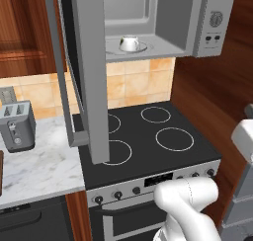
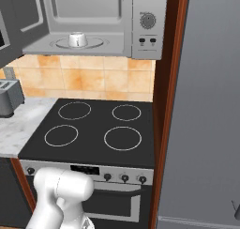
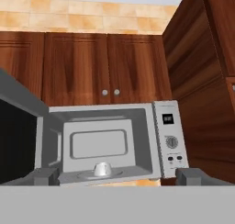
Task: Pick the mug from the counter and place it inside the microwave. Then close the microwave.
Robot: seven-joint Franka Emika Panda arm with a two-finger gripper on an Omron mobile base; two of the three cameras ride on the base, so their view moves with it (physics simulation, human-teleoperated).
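The white mug (image 1: 129, 43) (image 2: 77, 39) (image 3: 102, 169) stands on the round turntable inside the microwave (image 1: 217, 22) (image 2: 147, 21) (image 3: 170, 140), mounted above the stove. The microwave's door (image 1: 91, 77) (image 2: 14, 21) (image 3: 18, 140) is swung wide open to the left. My gripper (image 3: 119, 177) is open, back from the microwave and facing its cavity. Its fingertips (image 3: 46, 176) stand far apart with nothing between them. The marbled counter (image 1: 39, 166) (image 2: 18, 125) lies left of the stove.
A black stovetop (image 1: 148, 136) (image 2: 93, 129) with ring burners sits under the microwave, oven knobs along its front. A grey toaster (image 1: 17, 126) (image 2: 9, 97) stands on the counter. Wood cabinets hang above the microwave, and a tall grey panel (image 2: 206, 106) stands at the right.
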